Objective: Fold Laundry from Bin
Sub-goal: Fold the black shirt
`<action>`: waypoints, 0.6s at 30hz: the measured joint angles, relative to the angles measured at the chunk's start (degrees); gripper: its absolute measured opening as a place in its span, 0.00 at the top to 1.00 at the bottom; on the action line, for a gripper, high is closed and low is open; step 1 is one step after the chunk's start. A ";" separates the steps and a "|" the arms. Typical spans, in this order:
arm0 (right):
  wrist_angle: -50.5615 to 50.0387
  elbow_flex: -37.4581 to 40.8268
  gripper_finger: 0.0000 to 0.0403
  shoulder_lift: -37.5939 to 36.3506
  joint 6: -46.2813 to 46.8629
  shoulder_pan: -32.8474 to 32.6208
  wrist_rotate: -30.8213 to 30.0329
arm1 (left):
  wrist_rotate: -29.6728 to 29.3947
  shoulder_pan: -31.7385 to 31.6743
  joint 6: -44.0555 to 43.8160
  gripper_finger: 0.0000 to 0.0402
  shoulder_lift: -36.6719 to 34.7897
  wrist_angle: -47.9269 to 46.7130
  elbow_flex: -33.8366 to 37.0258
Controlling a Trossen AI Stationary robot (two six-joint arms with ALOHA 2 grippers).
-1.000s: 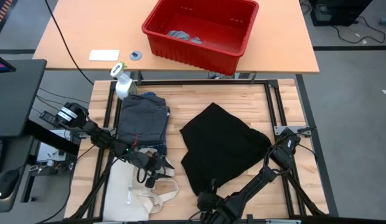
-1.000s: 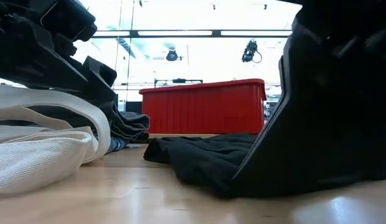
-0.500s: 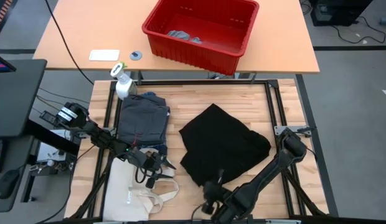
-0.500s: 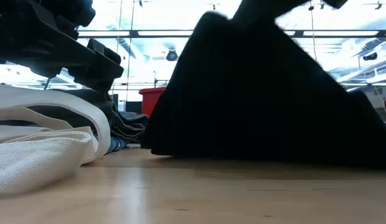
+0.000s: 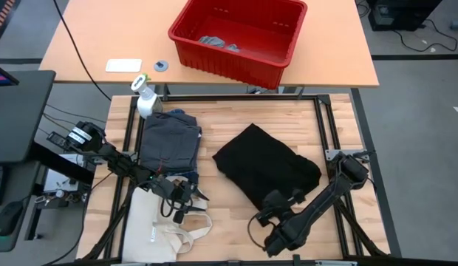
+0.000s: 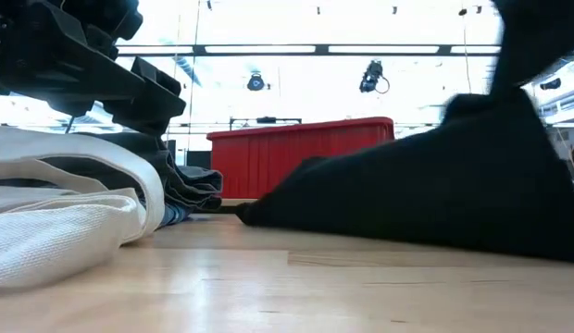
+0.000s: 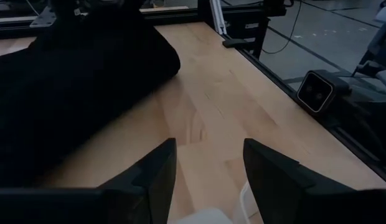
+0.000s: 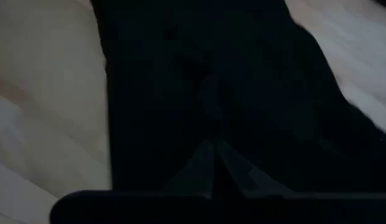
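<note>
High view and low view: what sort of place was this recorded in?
Likely a robotics lab: a framed wooden work table, a desk behind holding a red bin, strip ceiling lights and loose floor cables.

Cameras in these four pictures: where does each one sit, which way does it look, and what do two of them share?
High: overhead, straight down; both arms, red bin, black garment.
Low: tabletop height, looking level; left arm above the cream tote.
Left wrist: forward between its open end effector fingers, over bare wood.
Right wrist: its end effector shut on black cloth.
Shared: high and low both show the bin and the black garment.
</note>
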State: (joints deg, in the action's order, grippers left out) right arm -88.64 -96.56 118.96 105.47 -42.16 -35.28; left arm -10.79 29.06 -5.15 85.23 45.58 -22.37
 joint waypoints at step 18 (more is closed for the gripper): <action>15.12 19.93 0.85 -0.05 3.51 -0.56 21.96 | -0.53 -0.13 0.36 0.53 0.00 0.05 0.00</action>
State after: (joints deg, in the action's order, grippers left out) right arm -73.52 -76.63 118.91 108.97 -42.72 -13.32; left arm -11.32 28.93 -4.79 85.23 45.63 -22.37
